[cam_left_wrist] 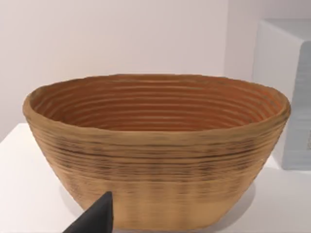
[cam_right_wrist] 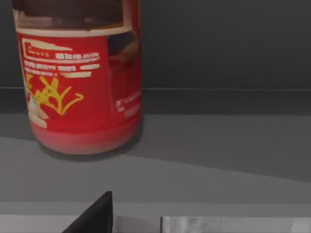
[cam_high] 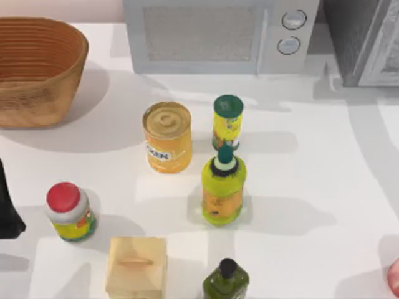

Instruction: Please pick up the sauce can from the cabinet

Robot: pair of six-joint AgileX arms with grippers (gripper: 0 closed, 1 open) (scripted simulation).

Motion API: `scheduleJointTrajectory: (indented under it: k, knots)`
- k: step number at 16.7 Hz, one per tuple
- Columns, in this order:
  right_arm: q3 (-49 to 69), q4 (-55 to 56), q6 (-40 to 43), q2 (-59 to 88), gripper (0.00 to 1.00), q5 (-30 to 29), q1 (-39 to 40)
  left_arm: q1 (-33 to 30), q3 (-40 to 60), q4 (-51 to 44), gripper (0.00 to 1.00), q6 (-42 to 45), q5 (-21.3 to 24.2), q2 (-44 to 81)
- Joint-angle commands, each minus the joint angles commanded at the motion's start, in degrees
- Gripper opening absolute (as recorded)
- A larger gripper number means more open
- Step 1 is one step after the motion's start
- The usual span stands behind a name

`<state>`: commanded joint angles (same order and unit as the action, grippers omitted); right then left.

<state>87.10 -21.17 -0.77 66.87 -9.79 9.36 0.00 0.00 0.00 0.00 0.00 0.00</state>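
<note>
Right wrist view: we see the sauce can (cam_right_wrist: pixel 82 82) standing upright, long axis vertical, on the cabinet (cam_right_wrist: pixel 218 145) floor; our claws' states we cannot tell.

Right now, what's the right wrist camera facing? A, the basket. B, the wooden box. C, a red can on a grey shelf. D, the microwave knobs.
C: the right wrist view shows the sauce can with its red label standing upright on the grey floor of the cabinet.
</note>
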Motion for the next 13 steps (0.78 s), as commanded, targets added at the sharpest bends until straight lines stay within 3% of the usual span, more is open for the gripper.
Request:
scheduleJointTrajectory:
  k: [5, 13]
  knots:
    - [12.06, -2.61, -0.12, 8.69, 1.00, -1.39, 1.16, 0.00, 0.00, 0.00, 1.00, 0.00, 0.00, 0.00]
    - [14.37, -2.20, -0.23, 10.87, 1.00, -3.41, 2.75, 0.00, 0.00, 0.00, 1.00, 0.00, 0.00, 0.00]
